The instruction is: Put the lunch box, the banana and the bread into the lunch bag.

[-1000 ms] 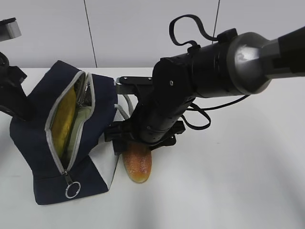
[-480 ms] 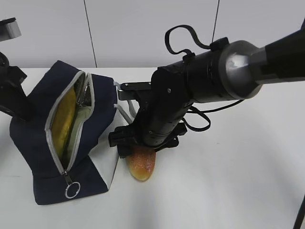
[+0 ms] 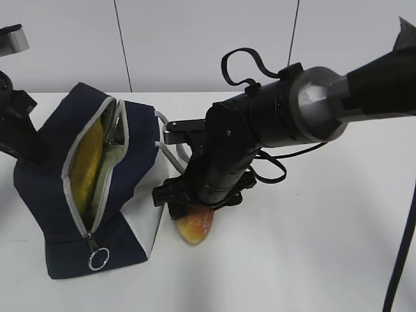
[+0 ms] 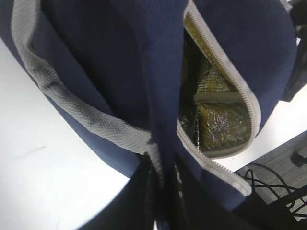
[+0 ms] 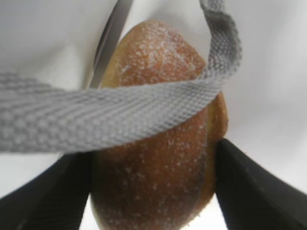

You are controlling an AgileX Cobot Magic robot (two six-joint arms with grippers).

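The bread [image 3: 195,225] lies on the white table [image 3: 312,247] just beside the bag's [image 3: 52,188] white side panel, mostly covered by the right gripper [image 3: 197,208]. In the right wrist view the bread [image 5: 163,158] sits between the two dark fingers [image 5: 254,187], which flank it on either side; they seem to touch the crust, though the close view makes contact hard to judge. A grey handle strap [image 5: 120,110] of the bag drapes across the roll. The bag stands with its zipper open, the banana [image 3: 88,162] inside against pale lining. The left gripper [image 4: 163,191] pinches a fold of the bag's navy fabric [image 4: 158,72] beside the open zipper [image 4: 225,72].
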